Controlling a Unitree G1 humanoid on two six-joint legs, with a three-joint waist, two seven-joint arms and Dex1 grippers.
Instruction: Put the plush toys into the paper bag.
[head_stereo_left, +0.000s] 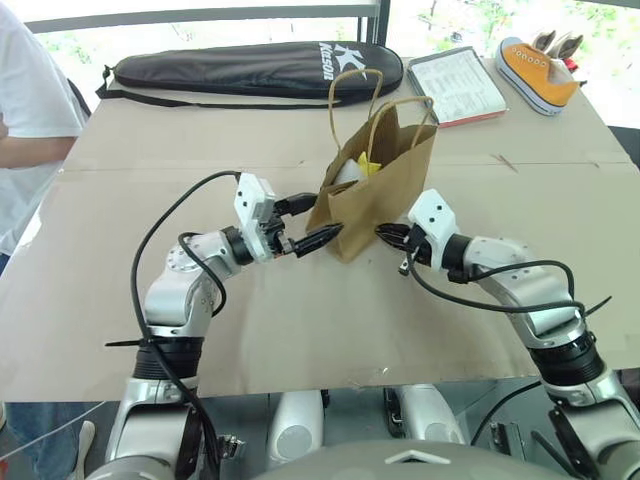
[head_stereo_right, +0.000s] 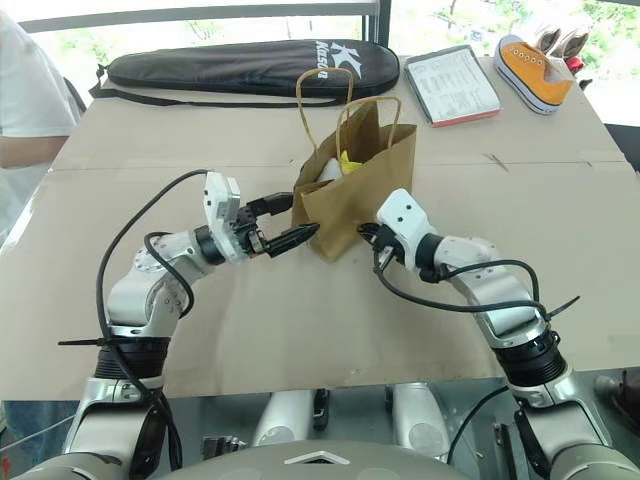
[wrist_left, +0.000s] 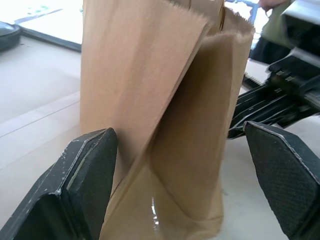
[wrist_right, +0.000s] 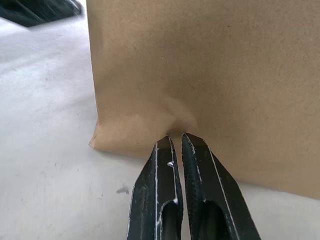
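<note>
The brown paper bag (head_stereo_left: 385, 190) stands upright in the middle of the table, mouth open and both cord handles up. In its mouth sits a white plush toy with a yellow tuft (head_stereo_left: 355, 168). My left gripper (head_stereo_left: 308, 222) is open, level, at the bag's left narrow side. In the left wrist view its fingers (wrist_left: 85, 170) stand wide apart either side of the bag's (wrist_left: 150, 100) folded edge, holding nothing. My right gripper (head_stereo_left: 385, 234) is shut. Its tips (wrist_right: 175, 142) press a small dent into the bag's wall (wrist_right: 210, 65) low on the right.
A long black racket case (head_stereo_left: 250, 68) lies along the far edge. A clipboard with papers (head_stereo_left: 457, 85) and an orange sneaker (head_stereo_left: 537, 72) lie at the far right. A person in white (head_stereo_left: 30, 110) stands at the table's left side. The cardboard-covered table (head_stereo_left: 300, 330) ends near me.
</note>
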